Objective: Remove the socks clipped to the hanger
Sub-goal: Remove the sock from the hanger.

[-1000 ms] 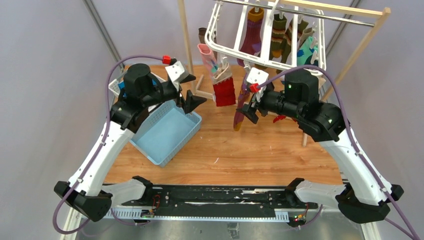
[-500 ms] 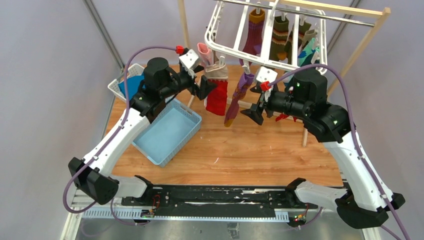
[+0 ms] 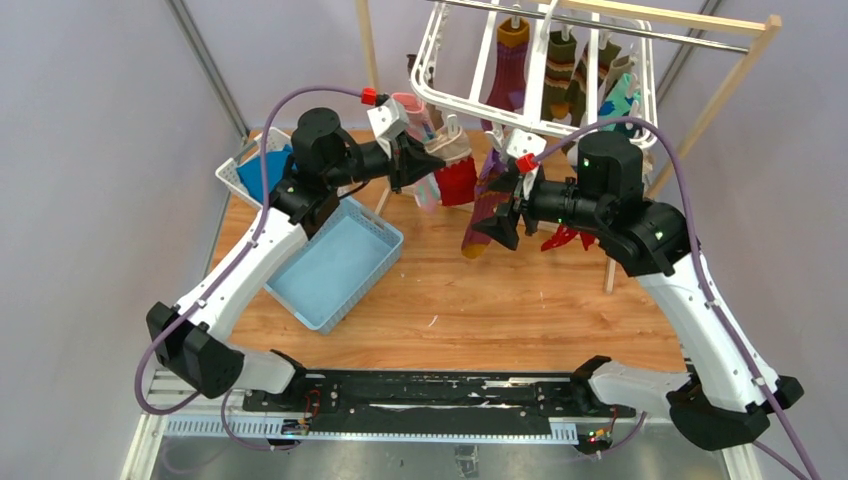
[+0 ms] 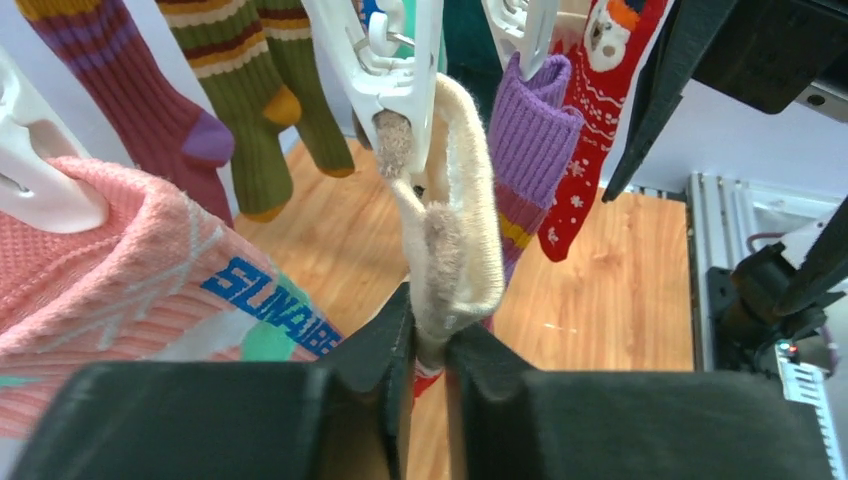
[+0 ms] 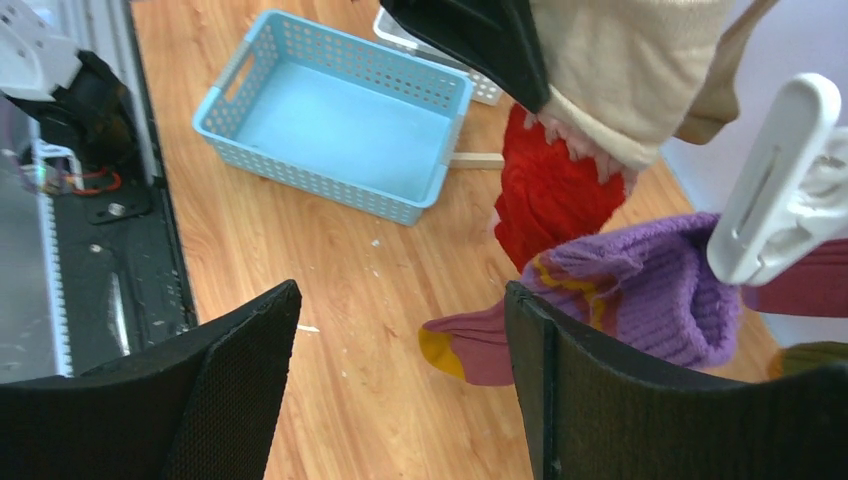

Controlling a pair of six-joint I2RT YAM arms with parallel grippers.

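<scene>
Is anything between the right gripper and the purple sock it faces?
Nothing visible. The right gripper is open, and the purple sock hangs directly ahead of it, held at its cuff by a white clip.

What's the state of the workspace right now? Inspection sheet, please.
Surface: wooden table, a few pale specks.
Job's things: hanger with socks clipped on; cream-cuffed red sock and purple sock nearest the arms.
Clutter: blue basket; white basket behind it.
Grippers: left gripper shut on the cream-cuffed red sock; right gripper open beside the purple sock.
Cables: purple cable loops over each arm, no snag seen.
Surroundings: wooden rack, grey walls.
</scene>
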